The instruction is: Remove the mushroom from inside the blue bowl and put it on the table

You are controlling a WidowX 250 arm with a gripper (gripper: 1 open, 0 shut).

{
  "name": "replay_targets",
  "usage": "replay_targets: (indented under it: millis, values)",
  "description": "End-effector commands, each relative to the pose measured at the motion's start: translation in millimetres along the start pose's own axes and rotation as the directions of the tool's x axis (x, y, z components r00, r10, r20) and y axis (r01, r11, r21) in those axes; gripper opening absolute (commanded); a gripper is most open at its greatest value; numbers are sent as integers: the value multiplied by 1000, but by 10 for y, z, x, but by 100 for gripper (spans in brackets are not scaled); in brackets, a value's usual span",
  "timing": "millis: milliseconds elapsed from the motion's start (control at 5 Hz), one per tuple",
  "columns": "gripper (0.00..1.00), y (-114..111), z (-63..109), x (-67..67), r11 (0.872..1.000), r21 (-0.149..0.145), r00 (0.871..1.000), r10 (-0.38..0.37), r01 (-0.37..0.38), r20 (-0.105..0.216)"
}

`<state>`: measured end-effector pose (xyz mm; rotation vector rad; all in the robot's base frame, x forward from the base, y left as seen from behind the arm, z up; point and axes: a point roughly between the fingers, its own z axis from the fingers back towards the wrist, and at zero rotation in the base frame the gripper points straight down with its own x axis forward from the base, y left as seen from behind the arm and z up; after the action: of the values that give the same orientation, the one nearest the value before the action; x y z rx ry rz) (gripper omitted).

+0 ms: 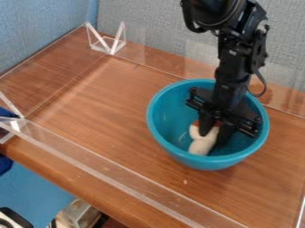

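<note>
While the near edge of the worktop is bounded by a low clear acrylic wall, a broad stretch of bare wood grain is left free to the left of the blue bowl, and that is where the mushroom can best be set down.

Inside the bowl, low against its floor, the mushroom is seen as a pale cream shape just under the dark end effector. The end effector is pointed straight down and its jaws are drawn shut; they appear to be closed on the mushroom, though the contact itself is partly hidden by the fingers.

For the step in hand, a straight vertical lift is judged best, so that neither the toy nor the fingers are dragged against the glossy inner wall and the light bowl is not tipped or slid. The rim should be cleared fully before any sideways travel is begun.

Farther back, one clear acrylic corner piece is seen against the blue backdrop, well apart from the work.
</note>
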<state>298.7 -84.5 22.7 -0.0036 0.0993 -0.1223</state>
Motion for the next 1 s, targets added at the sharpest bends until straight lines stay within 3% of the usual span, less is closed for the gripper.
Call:
replay_targets:
  millis: [0,800]
  values:
    - [0,-143,-238,-159,999,-17,995,35,-37,-94]
    - [0,-195,-112,-239,990,-27,988,133,-135,-74]
